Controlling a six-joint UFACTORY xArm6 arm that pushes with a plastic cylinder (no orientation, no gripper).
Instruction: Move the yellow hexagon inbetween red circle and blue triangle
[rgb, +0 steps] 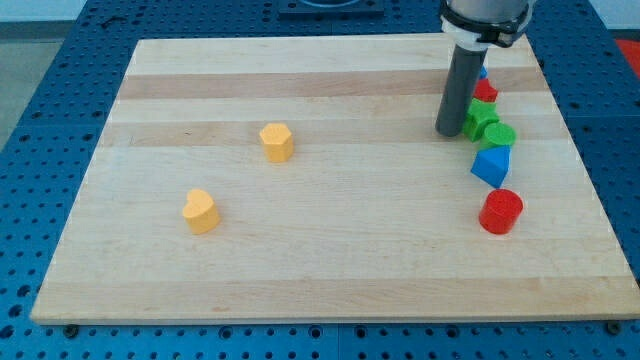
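Note:
The yellow hexagon (277, 142) sits left of the board's middle. The red circle (500, 212) stands near the view's right edge, with the blue triangle (491, 165) just above it, almost touching. My tip (451, 133) is at the view's upper right, just left of the green blocks (487, 127) and above-left of the blue triangle. It is far to the right of the yellow hexagon.
A yellow heart (201, 211) lies at the lower left. A red block (485, 91) and a partly hidden blue block (482, 73) sit above the green blocks, behind the rod. The wooden board (330, 280) rests on a blue perforated table.

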